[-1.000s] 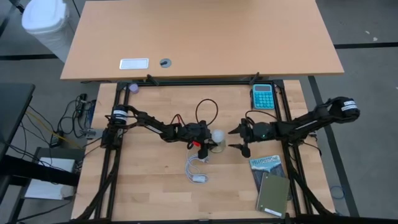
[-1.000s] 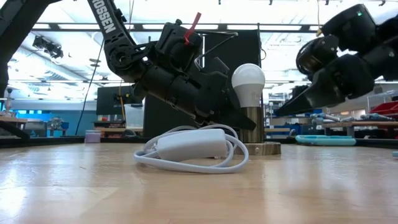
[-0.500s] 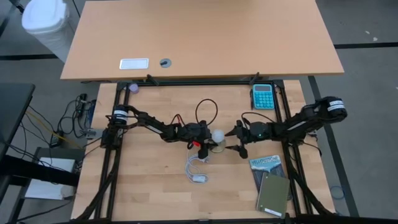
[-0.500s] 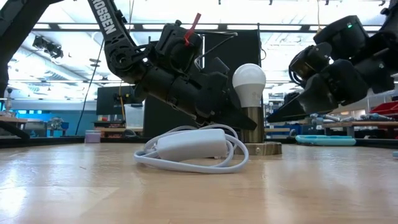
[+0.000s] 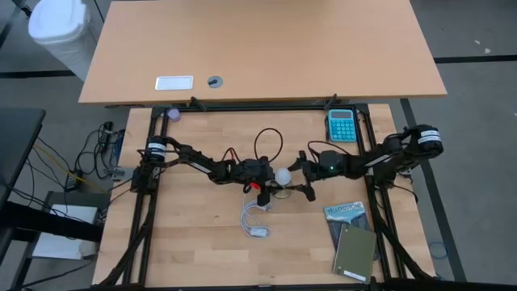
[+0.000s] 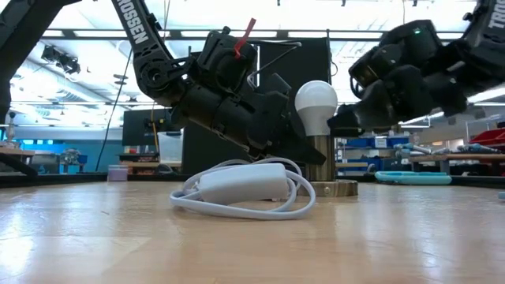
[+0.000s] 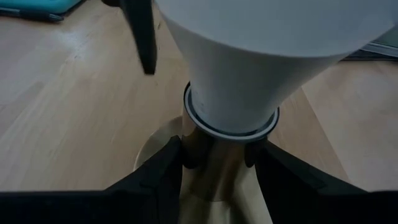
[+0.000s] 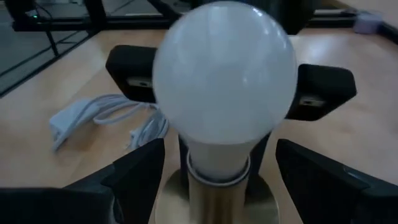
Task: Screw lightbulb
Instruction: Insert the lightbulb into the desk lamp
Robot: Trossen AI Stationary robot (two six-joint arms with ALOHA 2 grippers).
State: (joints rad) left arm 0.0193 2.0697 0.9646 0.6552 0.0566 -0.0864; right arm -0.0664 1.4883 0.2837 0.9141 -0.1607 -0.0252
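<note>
Since the earlier frames we see the right claw has closed in, its released fingers now flanking the one lightbulb, which stands upright in one brass socket. The left claw stays clenched on that socket, below the bulb.

The table holds 1 bulb, 1 socket, 1 cord, 1 calculator, 2 books, 2 grippers: left, right.
</note>
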